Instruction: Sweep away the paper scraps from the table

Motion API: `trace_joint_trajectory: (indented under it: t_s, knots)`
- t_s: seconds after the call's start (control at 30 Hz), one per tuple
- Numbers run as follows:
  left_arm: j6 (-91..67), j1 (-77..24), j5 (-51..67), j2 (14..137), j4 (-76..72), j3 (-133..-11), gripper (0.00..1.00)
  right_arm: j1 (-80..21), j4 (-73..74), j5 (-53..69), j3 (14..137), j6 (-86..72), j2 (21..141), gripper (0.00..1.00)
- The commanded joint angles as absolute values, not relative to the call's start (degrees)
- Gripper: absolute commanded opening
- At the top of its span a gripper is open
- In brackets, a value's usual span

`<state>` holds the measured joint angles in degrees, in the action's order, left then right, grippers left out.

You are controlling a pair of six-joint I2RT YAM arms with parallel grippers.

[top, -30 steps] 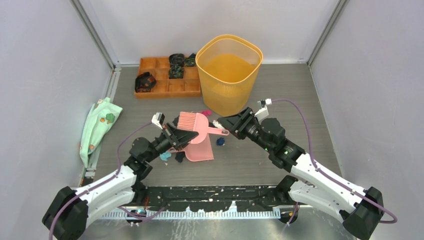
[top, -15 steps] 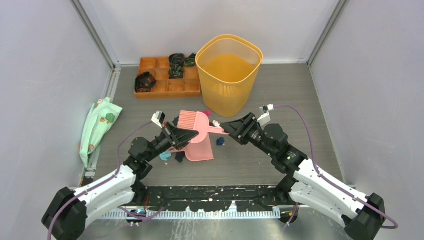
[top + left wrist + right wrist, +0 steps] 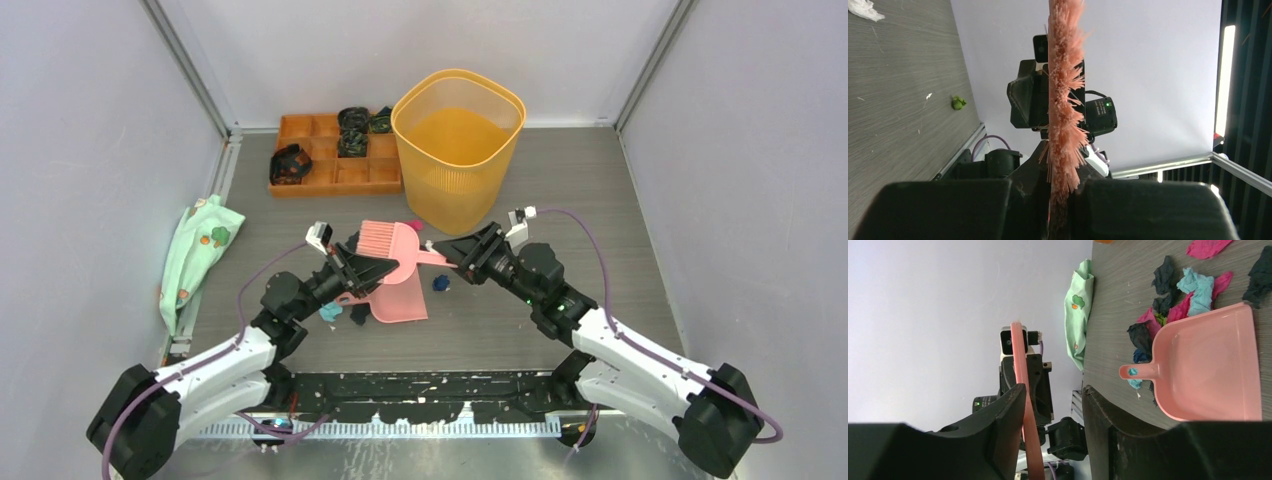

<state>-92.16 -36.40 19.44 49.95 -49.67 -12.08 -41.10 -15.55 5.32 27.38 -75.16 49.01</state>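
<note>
My left gripper [image 3: 357,272] [image 3: 1064,172] is shut on the bristle end of a pink brush [image 3: 383,243] [image 3: 1065,75], held above the table [image 3: 580,180]. The brush's handle [image 3: 1021,365] reaches right, between the jaws of my right gripper [image 3: 447,260] [image 3: 1054,395]. That gripper is open: the handle lies against one finger, with a gap to the other. A pink dustpan [image 3: 398,300] [image 3: 1208,370] lies flat under the brush. Paper scraps [image 3: 331,312] [image 3: 1193,285] in teal, black, magenta and dark blue lie around the dustpan. A white scrap [image 3: 863,9] and a green one [image 3: 957,103] lie apart.
A yellow bin [image 3: 460,140] stands at the back, just beyond the brush. To its left is an orange tray [image 3: 320,172] holding black-and-green bands. A mint-green cloth [image 3: 195,255] lies at the table's left edge. The metal rail [image 3: 420,410] runs along the near edge.
My right gripper has lowered slightly, and its jaws now stand around the brush handle. The left gripper has kept the brush nearly still.
</note>
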Motion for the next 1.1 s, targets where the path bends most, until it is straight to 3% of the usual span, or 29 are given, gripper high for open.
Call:
trace_joint_trajectory:
  t_s: [0.0,0.27,0.73,1.07]
  knots:
    - [-93.1,-36.5,18.8,50.3,-58.6,-12.4,0.01,-41.0,-22.9,8.8,26.2,-77.2,51.2,0.48]
    - [-92.7,-36.5,18.0,52.2,-59.9,-11.1,0.01,-40.8,-22.7,8.9,25.9,-77.3,50.0,0.39]
    - [-90.7,-36.5,16.7,55.6,-61.2,-9.5,0.01,-40.8,-23.1,9.9,25.5,-77.9,49.1,0.39]
    - [-90.5,-36.5,17.6,56.7,-61.0,-9.7,0.00,-40.7,-25.3,10.5,25.4,-78.4,50.6,0.28]
